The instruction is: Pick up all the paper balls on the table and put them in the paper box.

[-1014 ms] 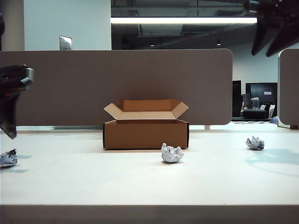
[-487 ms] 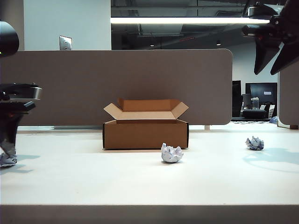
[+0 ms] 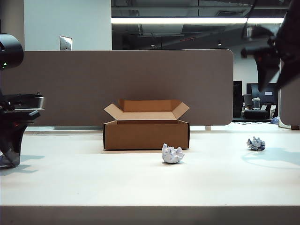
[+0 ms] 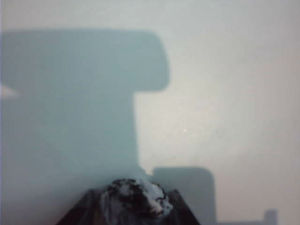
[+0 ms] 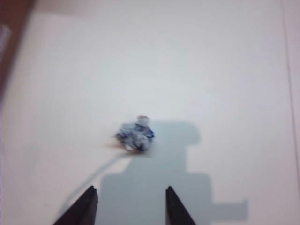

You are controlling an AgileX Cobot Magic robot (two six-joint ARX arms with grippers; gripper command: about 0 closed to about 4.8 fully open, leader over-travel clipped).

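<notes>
Between the spread fingers of the left gripper, low on the off-white table, sits one crumpled white paper ball; close squarely before lifting. High above another ball, the right gripper hangs parted, empty, and should descend centred. Well aside stands the open brown cardboard box.

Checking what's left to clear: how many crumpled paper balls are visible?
3: one between the open left gripper's fingers at the table's left edge, one before the brown cardboard box, one at right.
</notes>
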